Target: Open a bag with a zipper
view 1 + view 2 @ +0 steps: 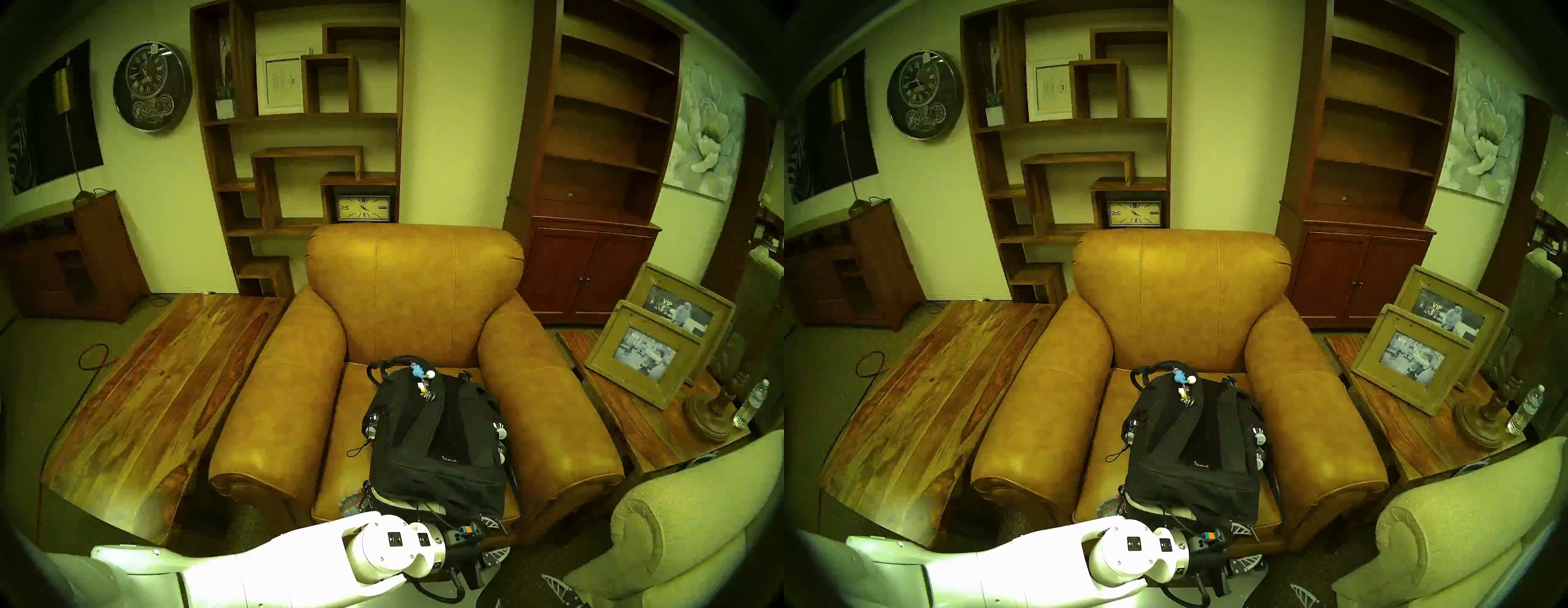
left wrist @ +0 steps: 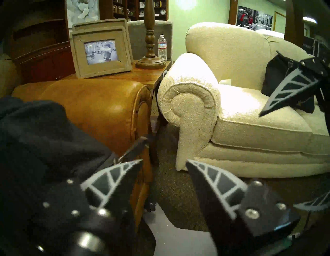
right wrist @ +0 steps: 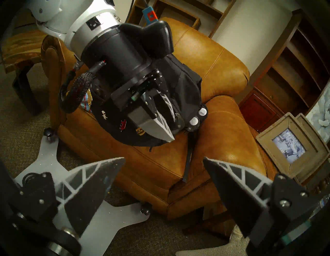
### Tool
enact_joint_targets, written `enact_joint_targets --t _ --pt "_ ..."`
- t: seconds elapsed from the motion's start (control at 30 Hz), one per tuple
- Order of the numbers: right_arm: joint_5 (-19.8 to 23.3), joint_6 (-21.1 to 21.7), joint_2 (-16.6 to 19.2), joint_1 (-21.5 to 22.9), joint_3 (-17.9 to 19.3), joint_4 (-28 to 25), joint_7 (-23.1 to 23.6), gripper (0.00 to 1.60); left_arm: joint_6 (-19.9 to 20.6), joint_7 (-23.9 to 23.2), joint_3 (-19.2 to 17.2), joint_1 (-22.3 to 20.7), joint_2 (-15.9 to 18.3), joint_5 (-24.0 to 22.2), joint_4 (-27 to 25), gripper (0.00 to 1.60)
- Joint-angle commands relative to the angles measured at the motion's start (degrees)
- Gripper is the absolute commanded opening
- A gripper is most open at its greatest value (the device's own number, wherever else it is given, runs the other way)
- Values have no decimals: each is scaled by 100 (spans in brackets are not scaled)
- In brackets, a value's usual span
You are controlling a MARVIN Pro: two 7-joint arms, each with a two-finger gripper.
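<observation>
The black backpack (image 1: 437,441) lies flat on the seat of a tan leather armchair (image 1: 271,407), with colourful charms (image 1: 420,373) at its far end. A pale grey strip (image 1: 403,504) along its near lower edge is where the zipper runs; no pull tab is clear. My left gripper (image 1: 494,540) is open and empty at the seat's front edge, just below the bag's near right corner. In the left wrist view (image 2: 163,161) the bag (image 2: 35,134) is at its left. My right gripper (image 3: 164,159) is open and empty, low in front of the chair.
A red-blue plaid pouch (image 1: 352,501) peeks out under the bag's near left corner. A black strap (image 3: 189,160) hangs over the seat front. A cream sofa (image 1: 679,530) stands to the right, a side table with picture frames (image 1: 645,352) and a water bottle (image 1: 751,403) behind it, and a long wooden table (image 1: 161,403) to the left.
</observation>
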Motion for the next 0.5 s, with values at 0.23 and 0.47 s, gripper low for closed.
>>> enact_joint_targets --t 0.23,0.47 --pt "207 155 -218 475 363 65 246 160 -689 227 -440 433 1048 -160 -1200 143" --pt "345 242 -246 757 578 133 570 160 -975 447 -1130 862 1635 -239 -1463 150"
